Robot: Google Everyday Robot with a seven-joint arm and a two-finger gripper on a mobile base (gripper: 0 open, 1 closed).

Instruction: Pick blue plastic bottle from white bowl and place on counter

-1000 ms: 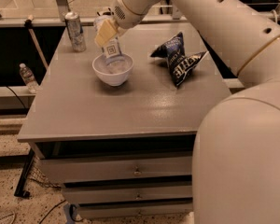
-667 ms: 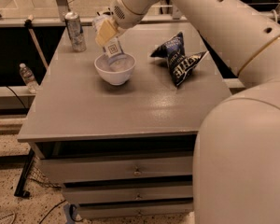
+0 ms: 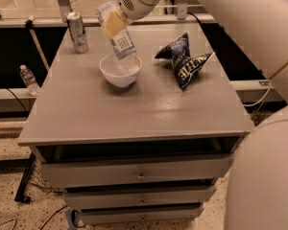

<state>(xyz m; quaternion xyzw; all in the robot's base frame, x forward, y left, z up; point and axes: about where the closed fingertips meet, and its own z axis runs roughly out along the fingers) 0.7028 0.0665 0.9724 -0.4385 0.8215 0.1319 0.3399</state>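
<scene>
Speckled floor below, dark rails and cables behind. Looming on the right, white robot arm (image 3: 240, 18), reaching in over the far edge of the grey tabletop (image 3: 134, 111), itself the lid of a three-drawer cabinet (image 3: 139, 174).

Near the right edge, in the far half: dark blue crisp bag (image 3: 185, 61), crumpled, well apart from the bowl.

Left of it, a little left of centre and toward the far edge: white bowl (image 3: 116, 78), upright, showing nothing inside except the foot of the blue plastic bottle (image 3: 122, 43). Leans up and to the left out of the bowl, square-marked label toward the camera, lower end about level with the rim. Cannot tell whether touching inside or just clear.

Clenched around the bottle's upper part: tool (image 3: 114, 24), yellowish pads pressed against its sides.

Little altered from a second ago: same lean, clamp just tightened, foot perhaps a touch higher against the rim. Reads as a lift barely begun, with the bottle not yet out of the bowl and the set-down on bare tabletop not yet done.

By the far left corner: silver can (image 3: 78, 31), upright. Off the left edge: small water bottle (image 3: 28, 79).
</scene>
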